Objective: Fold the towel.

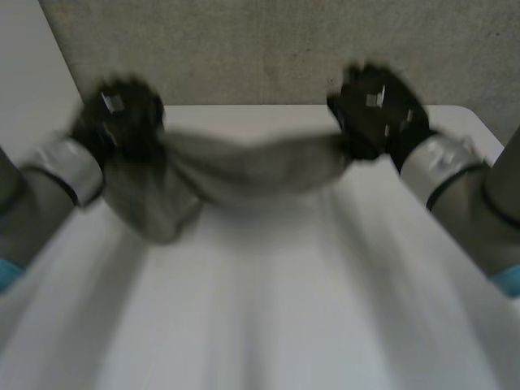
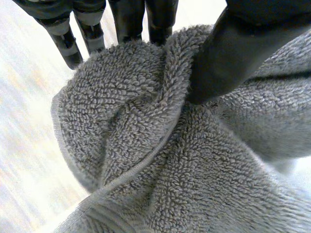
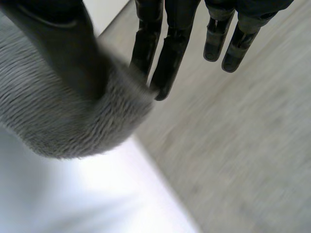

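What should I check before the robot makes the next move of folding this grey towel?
1. Left hand pinches the towel: ok, thumb against fingers.
2. Right hand pinches the towel: ok.
3. Towel stretched flat between the hands: not ok, it sags, bunched.
4. Hands hold matching corners: cannot tell.
5. Hanging part off the white table: cannot tell.

A grey towel (image 1: 244, 166) hung between the left hand (image 1: 122, 114) and the right hand (image 1: 378, 110), over the white table (image 1: 268, 325).
The 2 hands sat at the upper left and upper right of the frame, each gripping 1 end. The towel sagged in the middle, its bunched lowest part hanging below the left hand. A speckled wall (image 1: 260, 49) stood behind.
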